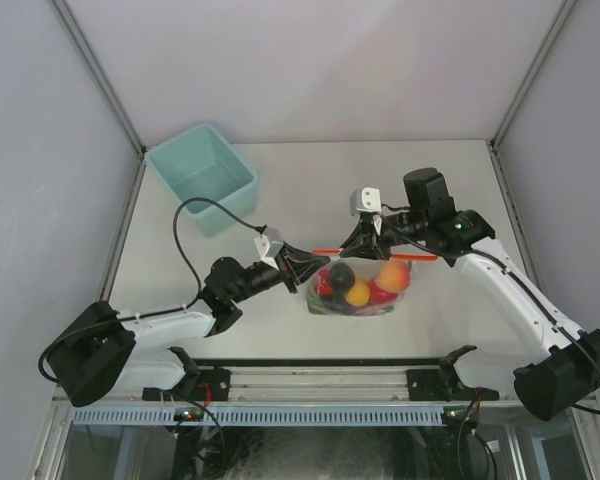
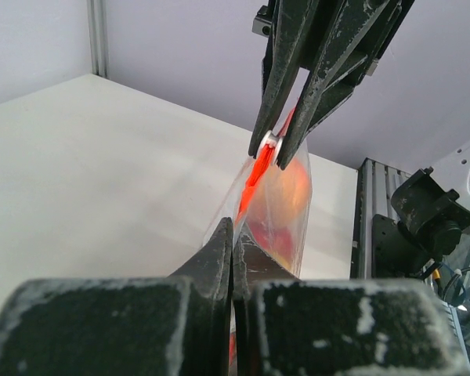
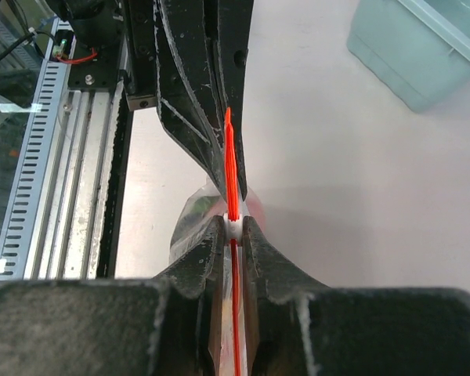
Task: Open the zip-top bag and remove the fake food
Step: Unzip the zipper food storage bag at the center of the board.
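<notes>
The clear zip-top bag (image 1: 365,290) hangs just above the table between both grippers, its orange-red zip strip (image 1: 405,256) stretched level along the top. Inside lies the fake food (image 1: 358,292): a dark round piece, orange and red fruits, and green bits at the bottom. My left gripper (image 1: 315,268) is shut on the bag's left end, just below the strip (image 2: 258,174). My right gripper (image 1: 366,246) is shut on the small white slider (image 3: 233,228) riding the strip (image 3: 230,160). In the left wrist view, my left gripper (image 2: 233,232) pinches the plastic, with the right fingers (image 2: 276,94) ahead.
A light teal bin (image 1: 202,177) stands at the back left of the white table (image 1: 460,180); its corner shows in the right wrist view (image 3: 423,47). Grey walls close in the sides and back. A metal rail (image 1: 320,380) runs along the near edge.
</notes>
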Controlling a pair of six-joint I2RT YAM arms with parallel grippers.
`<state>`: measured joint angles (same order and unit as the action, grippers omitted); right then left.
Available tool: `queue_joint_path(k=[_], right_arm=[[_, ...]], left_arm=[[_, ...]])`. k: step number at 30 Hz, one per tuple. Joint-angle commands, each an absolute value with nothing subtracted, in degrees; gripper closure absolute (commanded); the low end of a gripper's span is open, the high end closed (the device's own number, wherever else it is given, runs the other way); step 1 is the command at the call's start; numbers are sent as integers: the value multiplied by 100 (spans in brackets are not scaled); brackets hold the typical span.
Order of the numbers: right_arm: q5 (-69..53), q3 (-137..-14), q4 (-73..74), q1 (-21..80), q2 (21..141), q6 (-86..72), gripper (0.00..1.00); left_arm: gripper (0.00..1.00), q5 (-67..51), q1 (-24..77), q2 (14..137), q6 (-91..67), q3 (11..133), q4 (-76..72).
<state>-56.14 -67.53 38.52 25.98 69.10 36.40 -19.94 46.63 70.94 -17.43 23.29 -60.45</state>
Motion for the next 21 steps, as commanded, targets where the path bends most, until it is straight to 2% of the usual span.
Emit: queue_joint_path(k=[1, 13, 21], right_arm=[[-5771, -6676, 3885, 2447, 6653, 3812, 100], [-5839, -6596, 4057, 2245, 6593, 3890, 100], [-5933, -6791, 4563, 2270, 6770, 4254, 100]], left_arm=[[100, -2249, 4579, 7124, -1929, 2778, -6056], [100, -2459, 4588, 7356, -2155, 2868, -6028], [100, -2570, 4593, 7183, -2031, 2991, -5356]])
